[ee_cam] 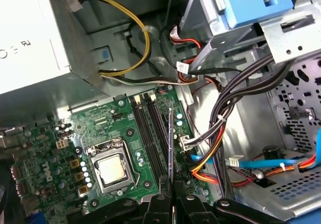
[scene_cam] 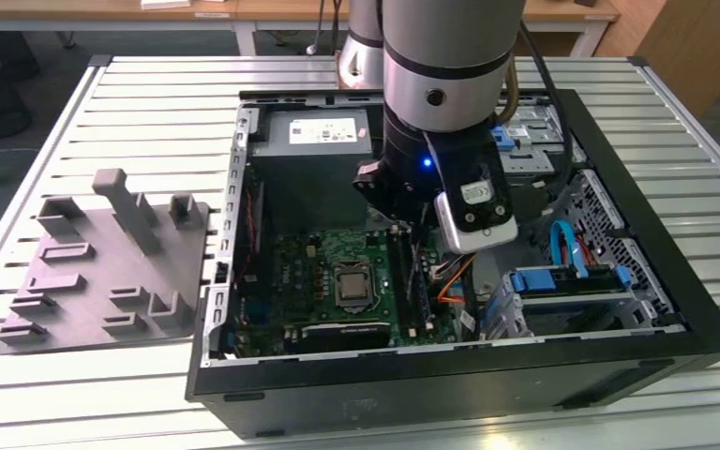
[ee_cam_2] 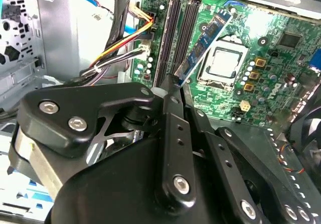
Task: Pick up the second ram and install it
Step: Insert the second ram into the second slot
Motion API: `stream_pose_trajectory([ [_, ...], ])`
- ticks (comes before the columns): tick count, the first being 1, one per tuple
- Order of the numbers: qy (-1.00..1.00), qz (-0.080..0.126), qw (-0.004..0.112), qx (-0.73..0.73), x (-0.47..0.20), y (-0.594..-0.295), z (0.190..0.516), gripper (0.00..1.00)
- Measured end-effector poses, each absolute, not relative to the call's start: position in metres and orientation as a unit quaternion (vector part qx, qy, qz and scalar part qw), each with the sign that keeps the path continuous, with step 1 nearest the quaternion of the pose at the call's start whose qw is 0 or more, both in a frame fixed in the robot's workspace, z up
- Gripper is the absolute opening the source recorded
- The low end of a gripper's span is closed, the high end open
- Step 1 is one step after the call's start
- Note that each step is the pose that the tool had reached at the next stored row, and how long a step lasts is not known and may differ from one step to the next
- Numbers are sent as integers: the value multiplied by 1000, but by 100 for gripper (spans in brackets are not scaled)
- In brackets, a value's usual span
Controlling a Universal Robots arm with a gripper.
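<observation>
My gripper [ee_cam_2: 173, 85] is shut on the second ram [ee_cam_2: 204, 42], a narrow blue-green strip with black chips. It holds the strip by one end, and the rest slants out over the green motherboard [ee_cam_2: 261, 83]. In the first wrist view the ram [ee_cam: 170, 141] appears edge-on, rising from between the gripper [ee_cam: 170, 185] fingers. It hangs just beside two long black memory slots [ee_cam: 149, 131], toward the cable side. Whether it touches the board I cannot tell. In the exterior view the gripper [scene_cam: 400, 220] reaches down inside the open computer case [scene_cam: 660, 272].
The processor socket [ee_cam: 111, 168] lies on the other side of the slots. A bundle of coloured cables [ee_cam: 220, 128] runs close by the ram. The power supply [scene_cam: 322, 131] fills the case's far end, and a blue drive cage [scene_cam: 561, 281] stands on the exterior view's right. A grey fixture [scene_cam: 97, 272] lies outside the case.
</observation>
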State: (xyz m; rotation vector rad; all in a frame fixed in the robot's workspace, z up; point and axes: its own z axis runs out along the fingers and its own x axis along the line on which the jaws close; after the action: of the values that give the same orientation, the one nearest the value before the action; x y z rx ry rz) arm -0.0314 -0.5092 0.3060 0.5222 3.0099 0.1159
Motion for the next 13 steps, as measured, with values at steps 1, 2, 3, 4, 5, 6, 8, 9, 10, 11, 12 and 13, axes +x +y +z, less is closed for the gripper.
stream_pose_trajectory([
  [1,983,38,42,174,-31,-509,306,14],
  [2,982,38,43,178,-31,-509,306,14],
  [3,982,37,43,181,-31,-509,306,14],
  [4,981,37,43,185,-31,-509,306,14],
  [5,980,37,43,188,-31,-509,306,14],
  [6,980,37,43,192,-31,-509,306,14],
  [8,978,37,43,199,-31,-509,306,14],
  [9,978,37,43,202,-31,-509,306,14],
  [10,977,36,44,206,-31,-509,306,14],
  [11,976,36,44,210,-31,-509,306,14],
  [12,975,36,44,214,-31,-509,306,14],
  [13,974,36,44,219,-31,-509,306,14],
])
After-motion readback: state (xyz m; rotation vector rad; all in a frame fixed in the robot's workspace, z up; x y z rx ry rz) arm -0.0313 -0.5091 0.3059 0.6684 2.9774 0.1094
